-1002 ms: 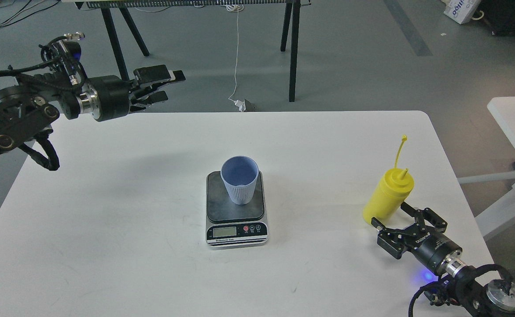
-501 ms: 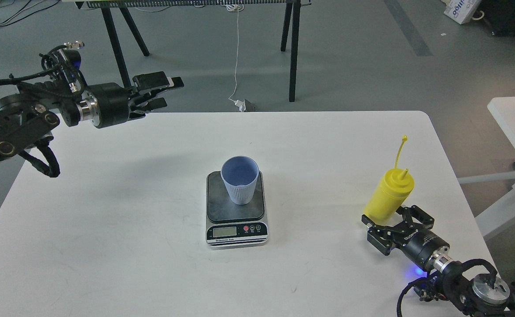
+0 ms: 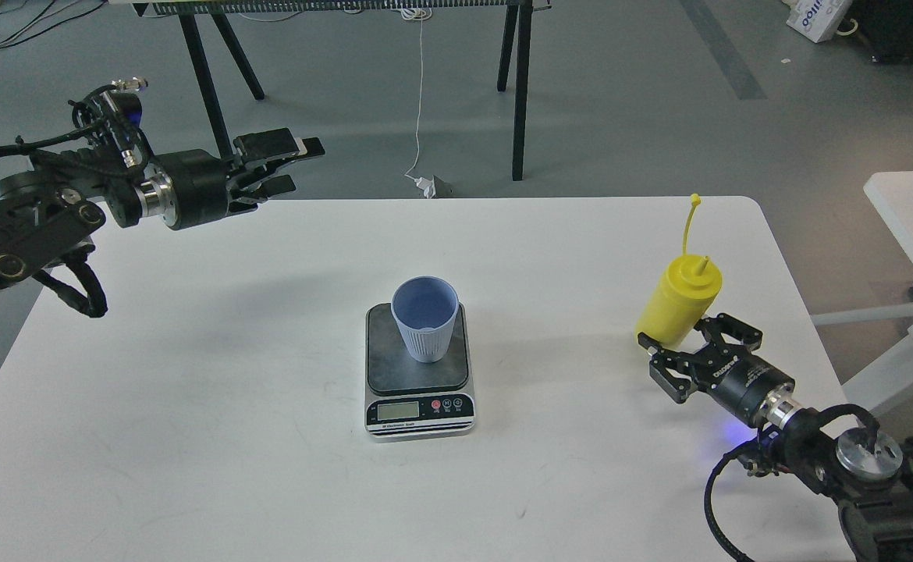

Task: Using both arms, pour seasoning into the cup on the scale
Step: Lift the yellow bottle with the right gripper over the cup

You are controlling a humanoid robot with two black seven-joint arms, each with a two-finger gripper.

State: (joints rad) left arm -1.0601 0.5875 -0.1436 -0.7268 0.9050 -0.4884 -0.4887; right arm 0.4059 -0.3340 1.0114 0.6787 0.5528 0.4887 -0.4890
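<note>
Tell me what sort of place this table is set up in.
Most likely a robotics lab or workshop, not a kitchen: bare grey concrete floor, loose cables trailing across it, and black trestle legs of a workbench behind the white table.

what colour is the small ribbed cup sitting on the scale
Blue-grey, inside and out; the small ribbed plastic cup shows best in the head view, standing on the flat dark-grey kitchen scale.

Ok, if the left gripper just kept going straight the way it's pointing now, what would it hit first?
Probably nothing on the table. The left gripper points right, along the table's far edge, well behind the cup. Its line looks free; the black stand legs lie that way, but depth is unclear.
</note>
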